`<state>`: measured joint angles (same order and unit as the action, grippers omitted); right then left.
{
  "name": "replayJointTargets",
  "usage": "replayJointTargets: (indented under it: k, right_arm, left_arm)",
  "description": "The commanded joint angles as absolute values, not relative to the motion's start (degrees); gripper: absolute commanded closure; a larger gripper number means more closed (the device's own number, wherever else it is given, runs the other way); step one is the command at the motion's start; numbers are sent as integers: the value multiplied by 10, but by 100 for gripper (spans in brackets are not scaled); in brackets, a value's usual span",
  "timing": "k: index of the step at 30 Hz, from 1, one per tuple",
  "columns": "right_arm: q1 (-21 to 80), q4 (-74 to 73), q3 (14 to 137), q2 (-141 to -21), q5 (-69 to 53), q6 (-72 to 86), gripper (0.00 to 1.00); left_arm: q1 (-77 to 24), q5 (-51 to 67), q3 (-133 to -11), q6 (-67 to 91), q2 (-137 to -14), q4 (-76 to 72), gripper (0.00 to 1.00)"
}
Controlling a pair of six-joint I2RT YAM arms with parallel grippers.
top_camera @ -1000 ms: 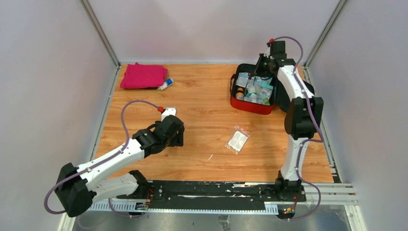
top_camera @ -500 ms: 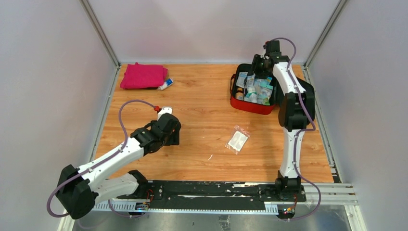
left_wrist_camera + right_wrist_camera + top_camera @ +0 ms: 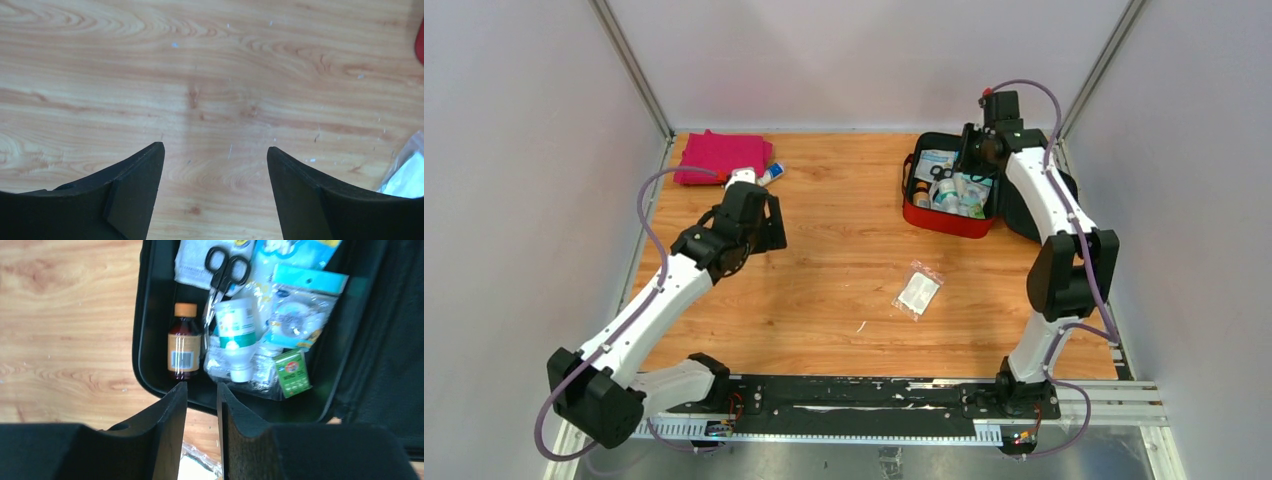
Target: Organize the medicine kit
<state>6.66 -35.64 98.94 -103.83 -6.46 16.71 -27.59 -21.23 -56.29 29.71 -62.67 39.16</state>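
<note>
While your left gripper (image 3: 215, 150) hangs wide open and empty over bare table (image 3: 210, 60), your right gripper (image 3: 202, 386) sits over the medicine kit (image 3: 946, 222), fingers nearly together with a slim empty gap. You've got the kit lying open at the table's far right, with scissors (image 3: 227, 267) and a brown bottle (image 3: 183, 347) inside.

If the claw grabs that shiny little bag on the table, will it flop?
Probably: the bag looks like thin clear plastic, so likely floppy and light. It lies flat, so a push should slide it, not roll it.
</note>
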Motion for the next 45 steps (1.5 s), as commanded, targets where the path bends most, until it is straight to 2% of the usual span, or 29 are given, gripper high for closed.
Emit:
replayJointTargets:
  k: [1,6,15,21,31,36,40,45]
  right_arm:
    - [105,-379,956,-1059,-76,144,68]
    - [124,-406,983,-1106,-71,126,70]
    - [167,-470,994,-1165,-56,106,72]
    - [228,-453,900,-1118,-25,145,72]
    - [351,-420,747,-983,-1,241,72]
    - [388,-414,722,-926,32,258,71]
    - [388,-427,732,-873,110,248,67]
    - [388,-416,724,-788,105,222,61]
  left_arm:
    - [-232,-200,-616,278,-664,409,19]
    - [-180,-151,-649,277,-691,409,19]
    - [-155,-153,-629,269,-689,405,19]
    - [-126,-136,-628,268,-715,377,18]
    - [-111,-142,-732,249,-828,374,18]
    - [-106,-149,-751,225,-858,369,17]
    - [-99,-153,-772,209,-887,366,11]
    - [-93,-121,-843,168,-961,360,6]
